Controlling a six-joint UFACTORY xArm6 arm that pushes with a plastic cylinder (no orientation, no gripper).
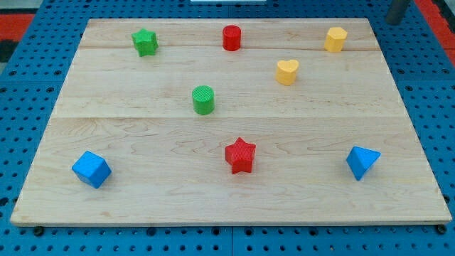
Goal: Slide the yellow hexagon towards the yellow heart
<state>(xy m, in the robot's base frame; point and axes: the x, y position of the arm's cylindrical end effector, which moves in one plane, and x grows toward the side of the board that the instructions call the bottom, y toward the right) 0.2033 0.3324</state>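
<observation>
We see a pale wooden board [234, 192] made of joined planks, filling most of the view. It lies on a blue pegboard surface [28, 85] dotted with regular holes, which shows on every side of the board. At the view's top corners a strip of red and black shows beyond the blue surface.

At the view's top right corner a dark grey cylinder [398, 10] comes down from the edge and ends over the blue surface, just off the board's corner. It may be our rod, but we cannot tell for sure, and we cannot make out our tip touching anything. It stands well apart from every block, nearest the yellow hexagon.

Eight blocks sit on the board, all apart from one another. Along the view's bottom are a blue cube [92, 169] at the left, a red star [240, 155] near the middle and a blue triangular block [362, 162] at the right. A green cylinder [203, 99] stands upright near the board's centre. Along the view's top are a green star [145, 42] at the left and a red cylinder [232, 38] in the middle.

The yellow hexagon [335, 40] sits near the board's top right corner. The yellow heart [287, 72] lies below it and to the view's left, near but not touching. The wood between the two is bare, with the red cylinder off to the left of that line.
</observation>
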